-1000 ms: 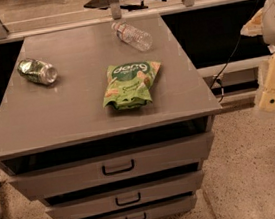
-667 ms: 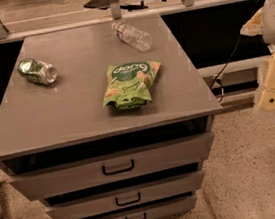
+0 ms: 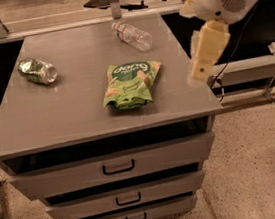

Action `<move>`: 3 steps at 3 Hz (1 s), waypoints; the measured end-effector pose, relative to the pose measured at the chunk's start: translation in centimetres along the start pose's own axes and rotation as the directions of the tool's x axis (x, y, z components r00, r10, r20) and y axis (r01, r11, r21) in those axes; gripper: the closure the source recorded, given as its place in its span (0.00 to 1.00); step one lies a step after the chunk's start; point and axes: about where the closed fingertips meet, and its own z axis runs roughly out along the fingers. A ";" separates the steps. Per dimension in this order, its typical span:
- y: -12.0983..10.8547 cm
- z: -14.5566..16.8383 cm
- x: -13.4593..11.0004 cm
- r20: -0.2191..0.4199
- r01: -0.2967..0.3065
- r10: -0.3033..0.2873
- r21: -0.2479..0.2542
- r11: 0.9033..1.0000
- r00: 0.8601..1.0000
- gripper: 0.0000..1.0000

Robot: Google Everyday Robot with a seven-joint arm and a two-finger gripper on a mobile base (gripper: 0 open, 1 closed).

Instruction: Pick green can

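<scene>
The green can (image 3: 37, 70) lies on its side near the left edge of the grey cabinet top (image 3: 77, 109), silver end facing right. My gripper (image 3: 206, 54) hangs at the right edge of the top, far to the right of the can, over the table's right side. It holds nothing that I can see.
A flat green snack bag (image 3: 130, 84) lies in the middle of the top. A clear plastic bottle (image 3: 133, 35) lies on its side at the back. Several drawers (image 3: 119, 167) face front below. A rail and black gaps run behind and beside the cabinet.
My arm has swung left and up, from beside the cabinet's right side to over its right edge. The can, bag and bottle have not moved on the top.
</scene>
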 end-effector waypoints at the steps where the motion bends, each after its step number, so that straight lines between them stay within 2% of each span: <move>1: -2.7 2.9 -7.6 0.133 0.033 -0.029 -0.034 0.999 0.991 0.00; 2: -3.8 4.7 -16.1 0.231 0.057 -0.050 -0.024 0.998 0.972 0.00; 3: -3.8 4.7 -15.8 0.228 0.057 -0.050 -0.025 0.998 0.972 0.00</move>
